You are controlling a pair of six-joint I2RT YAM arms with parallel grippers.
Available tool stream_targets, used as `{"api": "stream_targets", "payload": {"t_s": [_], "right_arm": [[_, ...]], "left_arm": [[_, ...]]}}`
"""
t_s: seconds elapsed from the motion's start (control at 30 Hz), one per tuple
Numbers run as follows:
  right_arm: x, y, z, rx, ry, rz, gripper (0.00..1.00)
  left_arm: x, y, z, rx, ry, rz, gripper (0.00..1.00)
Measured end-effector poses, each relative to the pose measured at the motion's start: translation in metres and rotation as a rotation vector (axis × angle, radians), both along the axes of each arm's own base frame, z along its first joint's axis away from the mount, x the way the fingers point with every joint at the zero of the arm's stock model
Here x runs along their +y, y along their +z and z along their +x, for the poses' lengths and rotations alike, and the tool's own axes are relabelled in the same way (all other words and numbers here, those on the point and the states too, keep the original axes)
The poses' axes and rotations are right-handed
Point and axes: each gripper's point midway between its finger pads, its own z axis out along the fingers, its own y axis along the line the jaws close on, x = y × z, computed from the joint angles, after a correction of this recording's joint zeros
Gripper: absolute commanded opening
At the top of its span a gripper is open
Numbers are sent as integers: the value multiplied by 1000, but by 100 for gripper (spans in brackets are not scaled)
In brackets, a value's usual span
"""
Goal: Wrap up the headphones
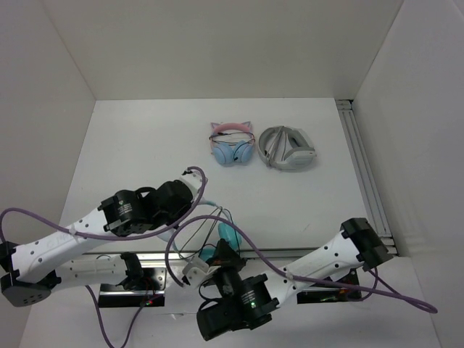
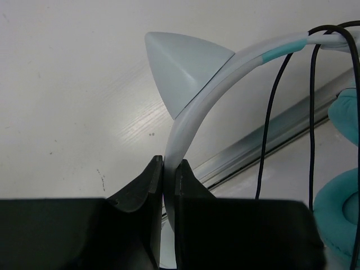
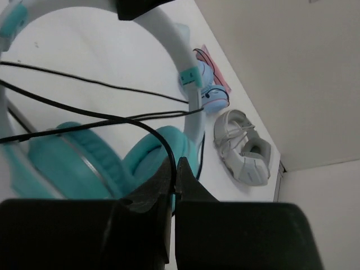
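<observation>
Headphones [image 3: 90, 160] held by left gripper [image 2: 169, 166], cable [image 3: 112, 118] pinched in right gripper [image 3: 174, 167].

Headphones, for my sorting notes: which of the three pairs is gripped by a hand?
The teal-cupped pair, headband pinched by the left hand; the pink pair and grey-white pair lie free farther back.

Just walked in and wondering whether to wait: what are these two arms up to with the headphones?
Both arms are working on the teal headphones near the table's front edge. The left gripper is shut on the pale headband, holding the set up. The right gripper is shut and appears to pinch the black cable, strands of which cross between the headband's sides. A pink pair and a grey pair lie farther back, with no gripper near them.
</observation>
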Motion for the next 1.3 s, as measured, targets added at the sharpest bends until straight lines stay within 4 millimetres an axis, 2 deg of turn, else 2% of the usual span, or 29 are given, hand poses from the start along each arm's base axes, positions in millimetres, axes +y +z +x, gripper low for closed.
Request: {"api": "stream_targets", "payload": {"t_s": [0.2,0.37,0.5,0.57,0.7,0.8,0.87,0.9,0.97,1.1,1.3], "right_arm": [[-24,0,12,-13,-73,14,3],[-32,2,24,-12,-119,48,6],[-38,6,53,-2,-212,52,6],[-36,6,69,57,-242,73,7],[-42,16,94,208,-173,210,9],[-35,44,104,248,-102,320,9],[-27,52,108,253,-59,325,12],[-23,51,110,255,-41,310,12],[-16,46,115,264,-6,265,18],[-8,39,124,289,54,195,18],[-4,41,131,255,75,153,9]], "left_arm": [[-13,-9,-7,57,-74,-2,0],[-20,-8,-8,64,-93,-30,0],[-25,-5,-6,54,-89,-54,0],[-26,-2,-3,36,-77,-64,0],[-25,4,9,-17,-17,-80,0],[-30,16,18,-60,23,-126,0],[-30,22,21,-78,31,-138,0],[-29,22,21,-80,30,-135,0],[-27,21,20,-75,22,-121,0],[-24,18,18,-69,10,-96,0],[-23,19,20,-73,18,-98,0]]}}
